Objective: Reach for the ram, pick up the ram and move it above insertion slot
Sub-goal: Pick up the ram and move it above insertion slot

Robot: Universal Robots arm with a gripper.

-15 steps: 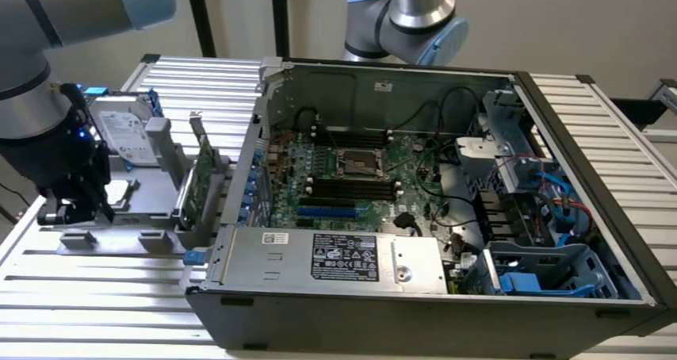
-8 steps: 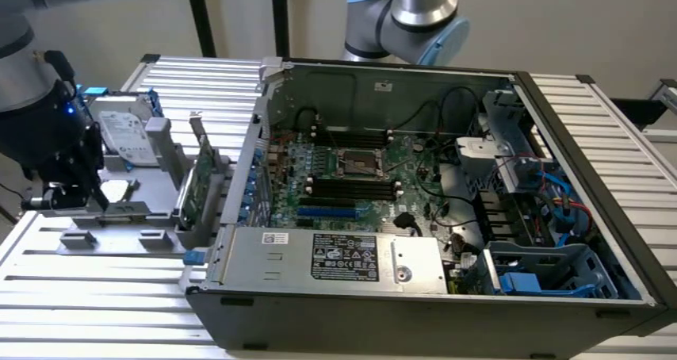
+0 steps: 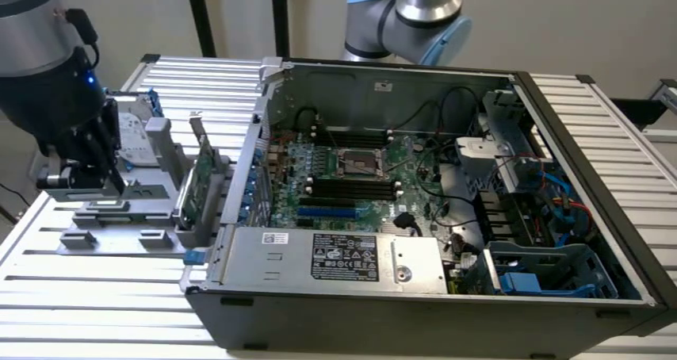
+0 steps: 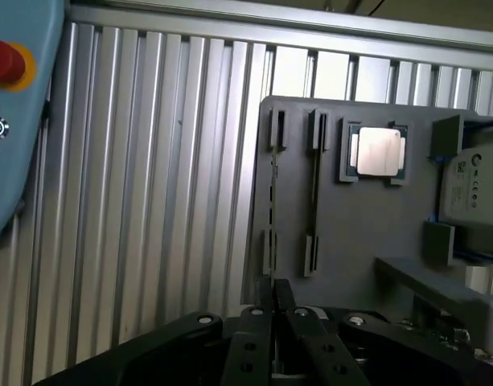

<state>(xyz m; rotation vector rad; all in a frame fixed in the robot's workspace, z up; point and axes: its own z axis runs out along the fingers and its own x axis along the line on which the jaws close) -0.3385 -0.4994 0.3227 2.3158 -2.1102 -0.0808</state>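
The ram [image 4: 272, 201] is held edge-on in the gripper above a grey holder [image 4: 367, 233] — the black insertion slot [image 3: 354, 187] among parallel strips [image 3: 354, 196].

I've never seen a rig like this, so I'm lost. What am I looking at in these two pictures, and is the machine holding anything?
This is a robot arm with a gripper at its end. One picture comes from a camera off to the side, the other from a camera on the arm's wrist. On a slatted metal table stand an open computer case and, at the exterior view's left, a grey holder with parts: a processor chip and a green expansion card. The gripper hangs over the holder, holding a thin stick on edge, probably the ram, lifted clear of it.
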